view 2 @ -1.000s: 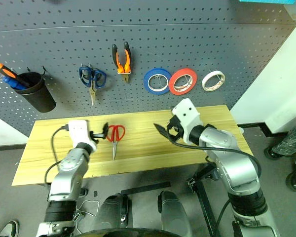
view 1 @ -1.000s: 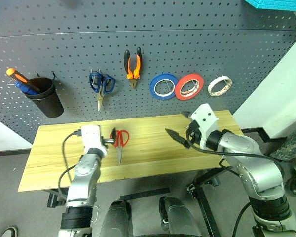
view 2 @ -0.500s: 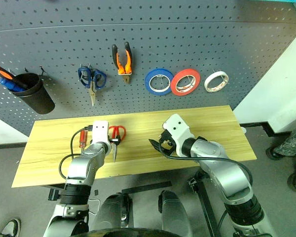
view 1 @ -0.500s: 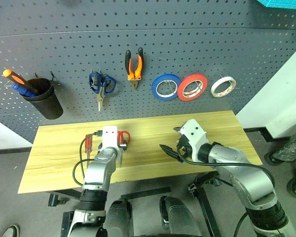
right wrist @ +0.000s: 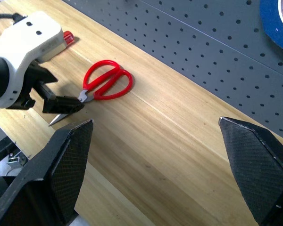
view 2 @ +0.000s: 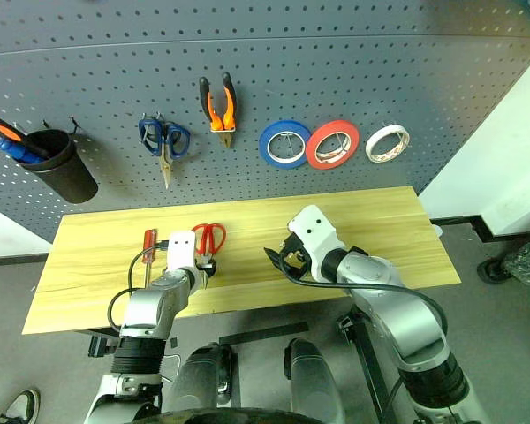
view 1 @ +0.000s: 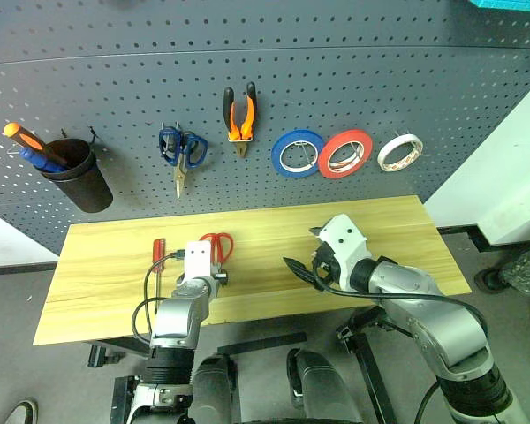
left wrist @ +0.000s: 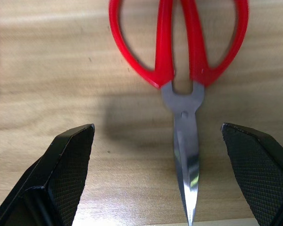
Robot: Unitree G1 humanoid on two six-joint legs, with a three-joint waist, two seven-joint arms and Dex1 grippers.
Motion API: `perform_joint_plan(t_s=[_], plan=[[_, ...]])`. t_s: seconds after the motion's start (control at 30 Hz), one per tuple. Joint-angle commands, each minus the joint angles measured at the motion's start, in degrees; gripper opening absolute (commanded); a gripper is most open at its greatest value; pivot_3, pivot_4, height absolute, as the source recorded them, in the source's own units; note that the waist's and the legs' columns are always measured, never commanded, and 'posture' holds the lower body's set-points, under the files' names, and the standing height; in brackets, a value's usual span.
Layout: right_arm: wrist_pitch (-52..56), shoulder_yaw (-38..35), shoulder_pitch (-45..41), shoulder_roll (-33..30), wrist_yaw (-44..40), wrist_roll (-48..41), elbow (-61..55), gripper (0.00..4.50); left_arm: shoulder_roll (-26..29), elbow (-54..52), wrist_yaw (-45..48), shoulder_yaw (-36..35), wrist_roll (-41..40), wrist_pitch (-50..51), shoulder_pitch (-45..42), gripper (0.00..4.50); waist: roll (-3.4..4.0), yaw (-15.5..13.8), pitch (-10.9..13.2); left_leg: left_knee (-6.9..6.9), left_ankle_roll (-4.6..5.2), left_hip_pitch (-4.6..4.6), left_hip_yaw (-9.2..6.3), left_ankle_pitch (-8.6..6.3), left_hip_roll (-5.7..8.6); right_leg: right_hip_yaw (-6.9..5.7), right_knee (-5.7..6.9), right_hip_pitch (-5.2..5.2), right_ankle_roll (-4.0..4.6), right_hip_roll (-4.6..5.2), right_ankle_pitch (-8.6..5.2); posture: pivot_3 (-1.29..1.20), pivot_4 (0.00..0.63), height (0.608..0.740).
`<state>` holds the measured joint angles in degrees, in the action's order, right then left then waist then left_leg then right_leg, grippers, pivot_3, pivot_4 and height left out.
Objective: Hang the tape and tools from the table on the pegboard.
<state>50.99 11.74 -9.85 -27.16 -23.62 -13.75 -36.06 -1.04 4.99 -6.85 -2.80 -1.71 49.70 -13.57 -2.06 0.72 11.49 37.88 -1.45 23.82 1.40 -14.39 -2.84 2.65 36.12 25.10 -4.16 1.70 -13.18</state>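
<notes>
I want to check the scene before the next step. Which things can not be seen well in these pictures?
- Red scissors: in the left wrist view the handle loops are cut off by the picture edge; in the head views the left gripper covers the blades.
- Screwdriver: its tip is too small to make out in the head views.
- Black cup on the pegboard: its wall hides the lower parts of the tools inside.

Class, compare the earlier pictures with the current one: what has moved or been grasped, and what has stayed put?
The left tool has dropped toward the table and tipped downward, its open fingers now straddling the red-handled scissors. The right tool came down and back from the pegboard, also open. Nothing was grasped. Scissors, screwdriver and the hung items stayed put.
</notes>
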Motion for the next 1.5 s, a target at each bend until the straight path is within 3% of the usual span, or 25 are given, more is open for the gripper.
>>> perform_joint_plan(t_s=[0.03, 0.43, 0.53, 0.8, 0.83, 1.17, 1.5], plan=[[0.5, -0.8, 0.4, 0.3, 1.0, -0.2, -3.8, 4.46, -0.1, 3.2, 0.1, 1.0, 0.9, -3.4, -1.8, 4.50, 0.01, 0.0, 0.0, 0.01, 0.00, 0.06, 0.00, 0.00, 0.00, 0.00, 0.00, 0.05, 0.00, 0.00, 0.00, -0.02, 0.216, 0.712], [1.5, -1.0, 1.1, 0.6, 2.7, -0.1, -5.2, 4.46, -1.2, 9.7, 0.0, 1.2, 1.2, -7.4, -4.2, 4.50, 0.00, 0.1, 0.0, 0.03, 0.00, 0.24, -0.01, 0.00, 0.02, -0.01, -0.02, 0.20, -0.01, 0.01, 0.00, -0.03, 0.209, 0.712], [1.3, -1.0, 0.8, 0.6, 2.9, 0.0, -4.9, 4.50, -1.2, 9.7, -0.1, 1.3, 1.4, -7.4, -3.9, 3.91, 0.00, 0.1, 0.0, 0.03, 0.00, 0.24, 0.00, 0.00, 0.02, -0.01, -0.03, 0.20, -0.01, 0.01, 0.00, -0.03, 0.208, 0.712], [0.6, -0.8, -0.1, 0.9, 3.4, 0.3, -3.8, 4.50, -1.1, 9.6, 0.0, 1.3, 1.5, -7.1, -3.8, 1.22, 0.00, 0.2, 0.0, 0.02, 0.00, 0.24, -0.01, 0.00, 0.01, -0.01, -0.03, 0.21, -0.01, 0.00, 0.00, -0.02, 0.205, 0.712], [0.5, -0.8, -0.1, 0.9, 3.4, 0.3, -3.7, 4.50, -1.1, 9.7, 0.0, 1.3, 1.6, -7.2, -3.8, 1.06, 0.00, 0.2, 0.0, 0.02, 0.00, 0.24, -0.01, 0.00, 0.01, -0.01, -0.03, 0.21, -0.01, 0.00, 0.00, -0.02, 0.204, 0.712], [-1.4, -0.8, -1.0, 1.1, 3.4, 1.7, -1.6, 4.50, -0.6, 8.7, 1.6, 3.3, 2.0, -8.9, -4.4, 1.06, 0.00, 0.1, 0.0, 0.02, 0.00, 0.26, 0.00, 0.00, 0.02, -0.01, -0.04, 0.22, -0.01, 0.01, 0.00, -0.02, 0.188, 0.712], [-4.6, -2.6, -1.6, 0.7, 1.6, 1.3, -0.1, 4.50, 2.8, -0.4, 5.0, 8.6, 5.0, -15.2, -1.4, 1.06, 0.00, 0.1, 0.0, 0.02, 0.00, 0.51, 0.00, 0.00, 0.02, -0.02, -0.08, 0.37, -0.03, 0.00, 0.02, -0.02, 0.150, 0.712]])
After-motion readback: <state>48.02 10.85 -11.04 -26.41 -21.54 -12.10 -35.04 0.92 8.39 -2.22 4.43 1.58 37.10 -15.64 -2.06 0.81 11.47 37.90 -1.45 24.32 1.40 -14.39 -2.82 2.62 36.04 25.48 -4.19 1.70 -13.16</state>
